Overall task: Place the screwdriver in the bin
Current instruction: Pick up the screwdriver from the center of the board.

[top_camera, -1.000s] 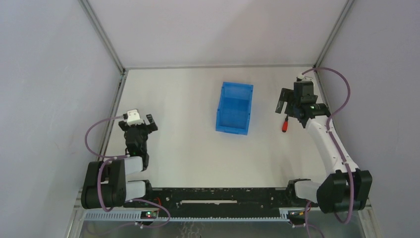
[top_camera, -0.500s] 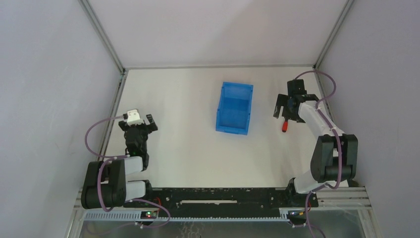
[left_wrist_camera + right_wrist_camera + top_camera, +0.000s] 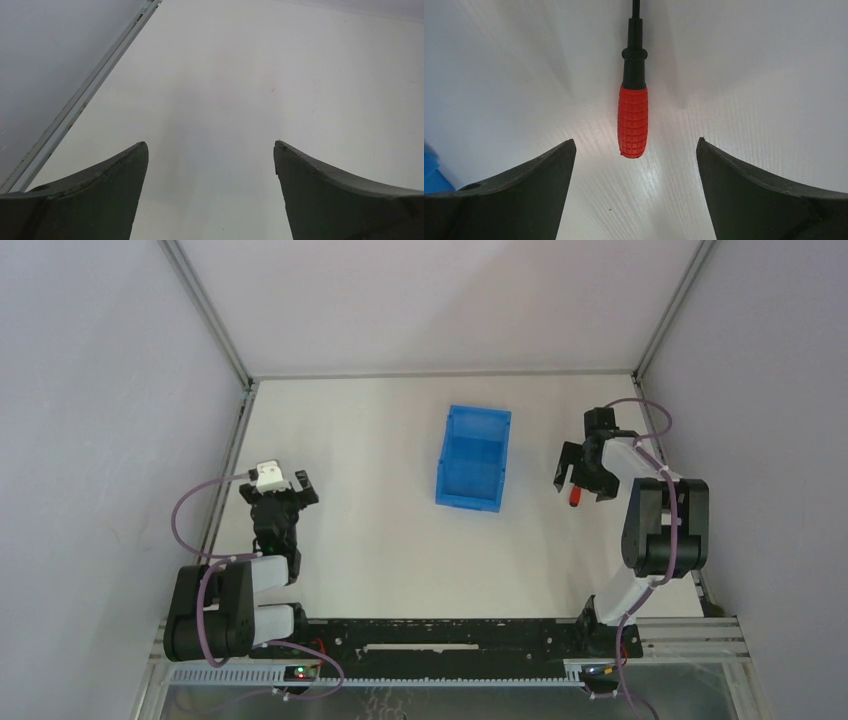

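Right wrist view, closest first: right claw [image 3: 635, 141] spread wide with nothing in it, its fingers [image 3: 524, 190] straddling the red handle of the screwdriver [image 3: 632, 120] with bare bench [image 3: 749, 75] showing on both sides. Probably set that way to close across the handle.

Flat on the bench, handle end nearest, thin black shaft running off past the top edge. Corner of the blue bin [image 3: 430, 177] just showing at lower left.

Top view: left claw [image 3: 285, 483] parked well left of the bin [image 3: 473, 412], likewise open and empty, seemingly kept clear of the work. Screwdriver [image 3: 576, 497] right of the bin, near it but not touching, under the right claw [image 3: 583, 480]. Not yet grasped or lifted; bin open-topped and ready to take it.
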